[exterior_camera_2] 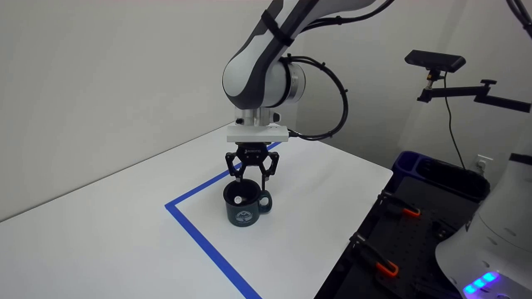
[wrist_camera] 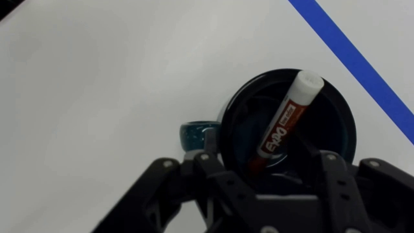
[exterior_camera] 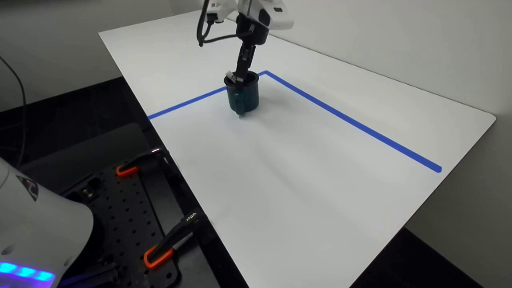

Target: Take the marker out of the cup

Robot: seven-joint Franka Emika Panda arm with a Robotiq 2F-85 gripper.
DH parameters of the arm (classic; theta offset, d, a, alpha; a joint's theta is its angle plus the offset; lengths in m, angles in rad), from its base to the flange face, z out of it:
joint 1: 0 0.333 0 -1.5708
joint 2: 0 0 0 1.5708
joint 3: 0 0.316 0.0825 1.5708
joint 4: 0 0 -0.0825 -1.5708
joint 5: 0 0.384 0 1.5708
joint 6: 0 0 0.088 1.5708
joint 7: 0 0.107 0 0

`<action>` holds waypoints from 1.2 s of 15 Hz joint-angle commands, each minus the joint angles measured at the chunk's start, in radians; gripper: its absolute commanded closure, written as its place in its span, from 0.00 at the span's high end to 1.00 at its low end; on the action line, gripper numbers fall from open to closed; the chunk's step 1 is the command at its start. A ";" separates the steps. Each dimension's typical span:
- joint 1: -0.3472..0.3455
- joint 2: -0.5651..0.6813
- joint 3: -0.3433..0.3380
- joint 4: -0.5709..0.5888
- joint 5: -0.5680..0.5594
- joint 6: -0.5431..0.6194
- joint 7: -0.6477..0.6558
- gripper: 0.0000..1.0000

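Fingers (wrist_camera: 211, 140) are standing wide astride the wall of the cup (exterior_camera_2: 243, 211), marker (wrist_camera: 284, 121) leaning inside it near the inner finger, so closing here is likely risking pinching wall, not marker.

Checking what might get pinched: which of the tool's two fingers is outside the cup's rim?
The finger by the handle, outside the rim of the cup in the wrist view; the other finger shows within it, near the marker.

The marker (wrist_camera: 283, 121) sits in the cup (exterior_camera_2: 244, 211), on the table (exterior_camera: 304, 192) beside the tape (wrist_camera: 357, 64).
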 commanded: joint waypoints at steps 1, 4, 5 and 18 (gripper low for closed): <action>0.031 -0.049 -0.020 -0.014 -0.055 0.008 0.082 0.71; 0.039 -0.062 -0.021 -0.004 -0.099 -0.002 0.124 0.66; 0.042 -0.062 -0.020 0.002 -0.114 -0.007 0.139 0.67; 0.071 0.025 -0.002 0.075 -0.144 -0.023 0.183 0.69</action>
